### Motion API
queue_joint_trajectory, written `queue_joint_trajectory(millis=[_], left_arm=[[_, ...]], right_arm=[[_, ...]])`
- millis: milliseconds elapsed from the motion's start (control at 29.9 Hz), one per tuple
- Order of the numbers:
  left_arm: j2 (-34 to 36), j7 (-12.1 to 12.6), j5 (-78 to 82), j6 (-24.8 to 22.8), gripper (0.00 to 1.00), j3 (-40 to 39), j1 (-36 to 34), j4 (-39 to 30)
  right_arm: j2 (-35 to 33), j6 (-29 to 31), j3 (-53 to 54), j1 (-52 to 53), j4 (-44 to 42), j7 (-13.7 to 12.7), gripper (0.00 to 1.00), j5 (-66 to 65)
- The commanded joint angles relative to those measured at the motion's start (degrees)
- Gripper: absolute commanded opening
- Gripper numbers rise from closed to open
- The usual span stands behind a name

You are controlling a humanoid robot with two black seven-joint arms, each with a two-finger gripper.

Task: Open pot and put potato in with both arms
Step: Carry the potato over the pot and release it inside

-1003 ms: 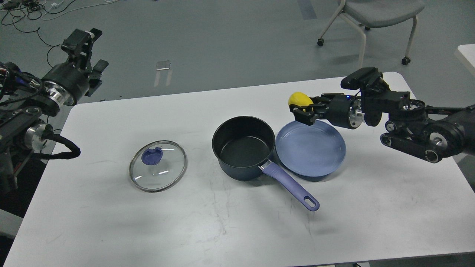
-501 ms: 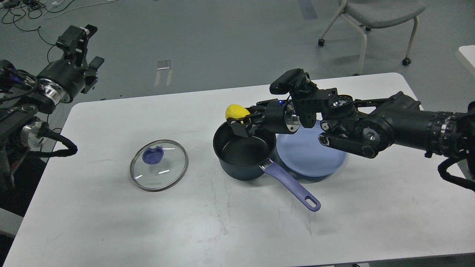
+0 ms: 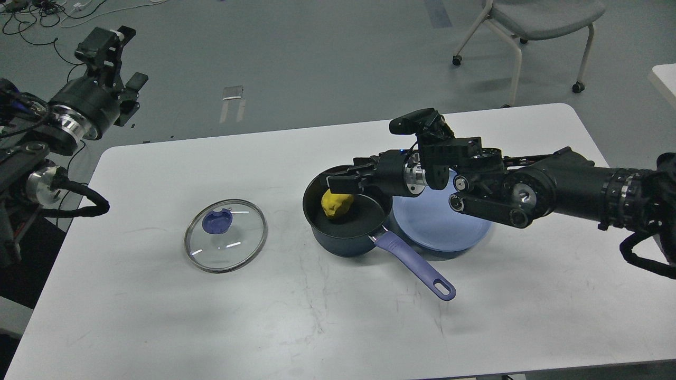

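The dark navy pot (image 3: 340, 246) stands open near the middle of the white table (image 3: 158, 316), its purple handle (image 3: 417, 269) pointing to the front right. The yellow potato (image 3: 338, 205) lies inside it on the black bottom. My right gripper (image 3: 341, 179) hangs just above the pot's far rim, open and empty, with the potato below it. My left gripper (image 3: 115, 62) is held high off the table's far left corner, open and empty.
The glass lid (image 3: 225, 235) with a blue knob lies flat on the table left of the pot. A flat blue plate (image 3: 449, 227) sits against the pot's right side, partly under my right arm. A grey wheeled chair (image 3: 533, 16) stands beyond the table.
My right gripper carried the potato left from above the plate to above the pot and let it go; the potato now lies in the pot. My left arm stayed about where it was.
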Motion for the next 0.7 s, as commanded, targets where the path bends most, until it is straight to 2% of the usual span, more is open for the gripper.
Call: queue_joint_trajectory(millis=[0, 67, 134, 201, 267, 334, 401, 468, 669], left_arm=[[-3.74, 0.08, -0.88, -1.91, 0.98, -2.08, -1.17, 0.02], [-7.52, 0.26, -2.72, -2.97, 0.98, -5.86, -0.91, -0.06], [-11.91, 1.83, -4.74, -5.33, 0.98, -9.37, 0.32, -0.06], [-13.68, 2.54, -6.06, -6.92, 0.98, -10.96, 1.9, -0.06], [-15.7, 3.15, -8.61, -9.38, 0.98, -13.77, 4.01, -0.06], [-16.76, 4.56, -11.86, -13.85, 0.98, -17.11, 6.81, -0.06], [-16.94, 5.26, -13.27, -15.79, 0.98, -18.52, 9.01, -0.15], [-17.29, 5.35, -13.54, -15.98, 0.98, -18.88, 10.08, -0.15], [-17.73, 6.06, -14.59, -15.63, 0.98, -21.25, 13.42, -1.82]], right_arm=[[-1.89, -0.22, 9.13, -0.03, -0.32, -0.01, 1.0, 4.67], [-2.6, 0.13, 15.38, -0.73, 0.11, 0.08, 1.0, 11.52], [-3.47, 0.39, 21.78, -1.52, 0.38, -0.01, 1.0, 22.21], [-4.79, 0.74, 23.56, -1.61, 0.29, -0.1, 1.0, 28.56], [-7.34, 3.28, 25.23, -2.05, 0.99, -0.53, 1.0, 39.36], [-10.76, 8.11, 26.9, -3.8, 3.1, -1.41, 1.0, 52.52], [-12.87, 10.05, 28.13, -5.82, 4.42, -2.72, 1.0, 58.53], [-13.5, 10.15, 28.92, -7.4, 5.04, -3.61, 1.0, 60.75], [-14.46, 10.59, 33.06, -12.42, 5.3, -3.52, 1.0, 61.02]])
